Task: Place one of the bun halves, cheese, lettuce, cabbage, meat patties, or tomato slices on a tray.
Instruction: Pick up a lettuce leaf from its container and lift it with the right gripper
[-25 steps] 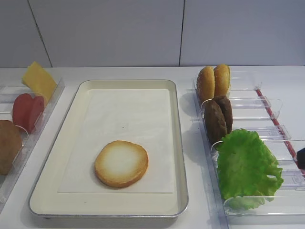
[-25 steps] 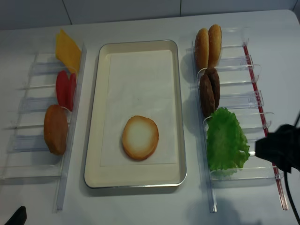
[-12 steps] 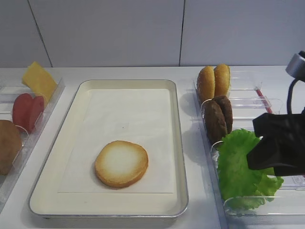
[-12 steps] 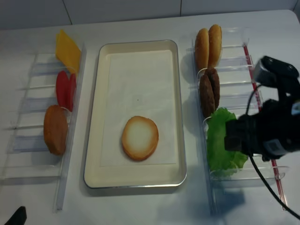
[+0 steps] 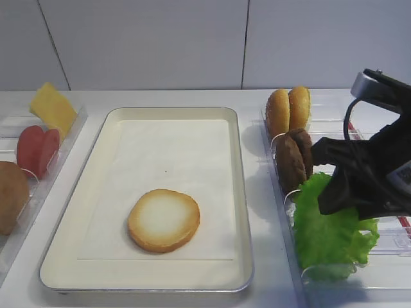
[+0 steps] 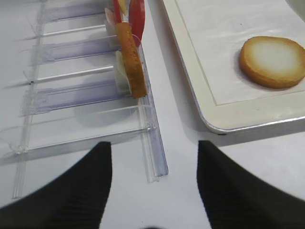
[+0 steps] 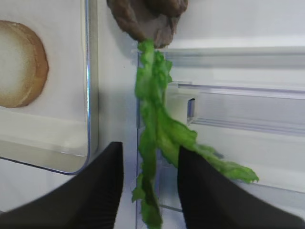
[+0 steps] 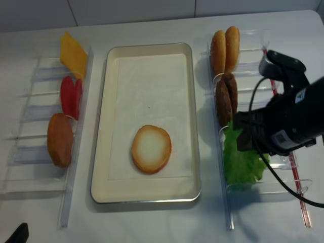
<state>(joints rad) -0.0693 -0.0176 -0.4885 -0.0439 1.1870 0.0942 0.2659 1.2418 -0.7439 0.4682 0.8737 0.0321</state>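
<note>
The right gripper (image 7: 147,183) is hanging over the clear plastic rack (image 5: 359,138) along the right edge of the white table (image 8: 152,223), its two black fingers (image 7: 97,191) standing apart with the frilly bright green lettuce leaf (image 7: 155,133) running down between them. The wrist view is showing a gap on each side of the leaf, so the jaws are parted around it and not pressing on it. The lettuce is standing on edge in the rack's near compartment, just behind it the two dark brown rough meat patties (image 5: 294,159), and at the rack's far end two golden-brown round bun halves (image 5: 288,110).

The large cream rectangular tray (image 5: 115,115) with its white paper liner is lying in the middle of the table, carrying one bun half (image 5: 164,219) face up (pale toasted side showing) near its front edge.

Along the table's left edge a second clear rack (image 8: 30,116) is holding the thin yellow cheese slice (image 8: 73,54) at the far end, then the flat red tomato slices (image 8: 71,96), then a brown round disc (image 8: 60,139).

The left gripper (image 6: 152,191) is hovering over the near end of that left rack, its dark fingers (image 6: 78,191) spread wide with nothing between them.
</note>
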